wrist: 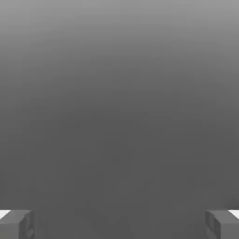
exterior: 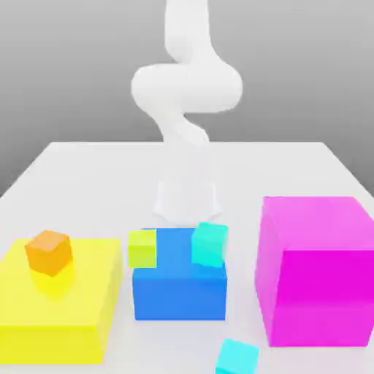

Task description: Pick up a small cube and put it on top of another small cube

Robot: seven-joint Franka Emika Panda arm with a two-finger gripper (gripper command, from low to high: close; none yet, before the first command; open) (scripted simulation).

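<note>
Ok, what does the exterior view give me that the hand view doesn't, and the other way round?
Exterior view: the white arm over the table, an orange cube on the yellow block, a yellow-green cube and a turquoise cube at the blue block's top edges, the magenta block, and the small cyan cube on the table in front.
Hand view: the hand with its two fingertips set wide apart, nothing between them.
Shared: just the plain grey backdrop.

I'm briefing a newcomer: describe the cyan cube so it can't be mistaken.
Find the big blue block in the middle. On the table in front of it lies the cyan cube. Its greener turquoise twin sits up on the block.
</note>
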